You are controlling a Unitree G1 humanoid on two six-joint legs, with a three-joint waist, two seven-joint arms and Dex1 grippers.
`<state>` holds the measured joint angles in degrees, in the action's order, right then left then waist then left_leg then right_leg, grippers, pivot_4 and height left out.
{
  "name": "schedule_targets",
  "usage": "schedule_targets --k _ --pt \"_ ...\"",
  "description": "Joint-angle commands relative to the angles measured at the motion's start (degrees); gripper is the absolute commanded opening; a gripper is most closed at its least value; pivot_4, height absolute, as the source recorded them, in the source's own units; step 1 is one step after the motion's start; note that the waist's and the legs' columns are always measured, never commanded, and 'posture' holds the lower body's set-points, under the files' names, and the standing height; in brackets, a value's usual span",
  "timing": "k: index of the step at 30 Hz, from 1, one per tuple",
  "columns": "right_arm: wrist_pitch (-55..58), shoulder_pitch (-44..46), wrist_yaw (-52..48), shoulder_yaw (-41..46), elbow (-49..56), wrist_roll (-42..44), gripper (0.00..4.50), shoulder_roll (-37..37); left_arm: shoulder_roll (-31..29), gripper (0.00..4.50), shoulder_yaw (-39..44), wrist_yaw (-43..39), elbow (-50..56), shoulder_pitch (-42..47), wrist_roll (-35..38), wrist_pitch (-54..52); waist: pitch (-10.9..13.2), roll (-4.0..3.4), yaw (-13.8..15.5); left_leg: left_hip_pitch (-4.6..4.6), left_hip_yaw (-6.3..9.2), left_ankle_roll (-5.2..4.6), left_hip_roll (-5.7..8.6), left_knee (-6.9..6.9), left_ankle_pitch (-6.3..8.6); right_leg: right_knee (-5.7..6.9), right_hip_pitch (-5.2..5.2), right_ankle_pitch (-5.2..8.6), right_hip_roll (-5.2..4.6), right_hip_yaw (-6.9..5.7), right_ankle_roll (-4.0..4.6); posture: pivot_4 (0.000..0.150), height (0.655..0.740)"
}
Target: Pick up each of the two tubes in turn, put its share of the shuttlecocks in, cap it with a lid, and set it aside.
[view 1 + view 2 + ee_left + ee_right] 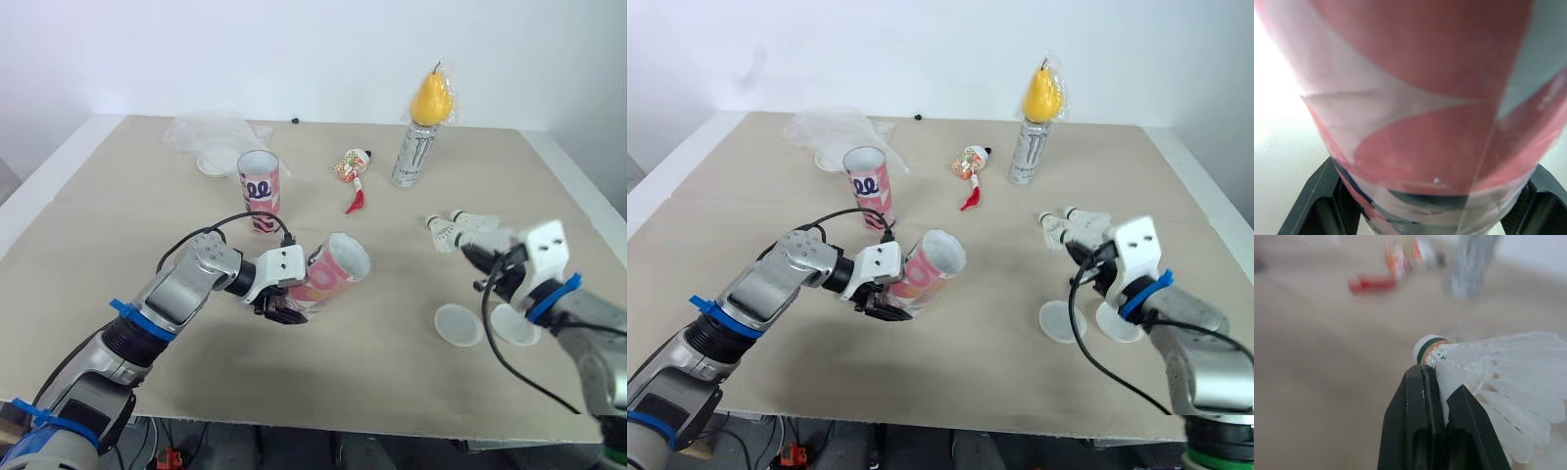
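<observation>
Left gripper (284, 304) clamped on tilted tube (335, 266), its mouth facing 2 o'clock. Right gripper (1440, 382) pinches shuttlecock (1488, 367) by the feathers.

Right end effector (1439, 380) pinching shuttlecock (1498, 362) skirt; green-banded cork just past fingertips; table (1317, 382) behind.

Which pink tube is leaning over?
The nearer tube, clamped in the left jaws, leans with its open mouth pointing up and to the right. The other tube stands upright behind it.
</observation>
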<state>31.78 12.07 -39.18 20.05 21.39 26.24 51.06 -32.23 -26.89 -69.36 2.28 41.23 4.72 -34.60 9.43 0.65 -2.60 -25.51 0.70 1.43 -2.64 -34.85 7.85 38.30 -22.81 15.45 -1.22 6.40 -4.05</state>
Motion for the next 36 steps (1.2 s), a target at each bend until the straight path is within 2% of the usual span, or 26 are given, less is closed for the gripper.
schedule_targets --k 1,6,10,27,30,34,35,36 --pt "-3.75 6.55 -7.98 0.29 4.90 2.52 0.13 6.24 0.81 3.04 -0.52 -0.49 -2.31 1.16 -0.27 1.11 0.00 0.02 0.00 0.01 -0.02 0.00 0.00 -0.01 0.00 0.00 -0.01 -0.01 -0.02 0.00 0.01 0.150 0.7400" --pt "-15.01 15.05 -22.13 -10.38 6.93 -1.11 0.13 12.30 2.48 3.04 -0.67 -1.03 -4.21 2.60 0.02 2.09 0.02 0.24 0.22 -0.04 -0.01 0.00 0.02 -0.02 0.00 -0.17 0.10 0.03 -0.09 -0.07 0.01 0.150 0.7400" --pt "-21.05 21.50 -27.95 -17.52 4.03 -3.45 0.13 10.39 3.07 3.04 -0.77 -1.30 -4.09 3.05 -0.10 2.39 0.05 0.21 0.08 -0.17 -0.12 -0.01 0.06 -0.02 0.02 -0.18 -0.06 0.04 -0.17 -0.01 -0.04 0.150 0.7400" --pt "-30.04 29.50 -36.96 -26.71 -3.85 -9.33 0.13 4.66 2.97 3.04 -0.36 0.03 -1.54 1.81 -0.25 1.41 0.09 0.22 0.08 -0.20 -0.06 0.00 0.02 0.01 0.02 -0.12 -0.12 0.02 -0.09 -0.04 -0.04 0.150 0.7400" --pt "-28.86 30.05 -37.84 -26.70 -3.54 -8.60 1.00 4.32 2.80 3.04 -0.40 0.10 -1.25 1.58 -0.35 1.34 0.09 0.22 0.09 -0.20 -0.05 -0.01 0.02 0.02 0.02 -0.12 -0.12 -0.02 -0.09 -0.04 -0.13 0.150 0.7400" --pt "-25.35 31.00 -37.97 -24.75 -3.19 -5.34 3.00 3.80 2.46 3.04 -0.25 0.05 -1.19 1.46 -0.43 1.29 0.09 0.22 0.09 -0.20 -0.05 0.00 0.02 0.02 0.02 -0.11 -0.12 -0.02 -0.09 -0.04 -0.11 0.150 0.7400" --pt "-23.28 31.40 -37.51 -23.79 -3.14 -3.70 3.27 3.72 2.25 3.04 -0.21 0.00 -1.17 1.35 -0.45 1.33 0.09 0.22 0.08 -0.20 -0.05 0.00 0.02 0.02 0.02 -0.11 -0.12 -0.02 -0.09 -0.04 -0.11 0.150 0.7400" --pt "-21.80 31.79 -37.26 -23.03 -3.19 -2.43 3.86 3.70 2.07 3.04 -0.19 -0.05 -1.29 1.30 -0.50 1.43 0.09 0.22 0.08 -0.20 -0.05 0.00 0.01 0.02 0.01 -0.11 -0.12 -0.04 -0.09 -0.04 -0.09 0.150 0.7400"
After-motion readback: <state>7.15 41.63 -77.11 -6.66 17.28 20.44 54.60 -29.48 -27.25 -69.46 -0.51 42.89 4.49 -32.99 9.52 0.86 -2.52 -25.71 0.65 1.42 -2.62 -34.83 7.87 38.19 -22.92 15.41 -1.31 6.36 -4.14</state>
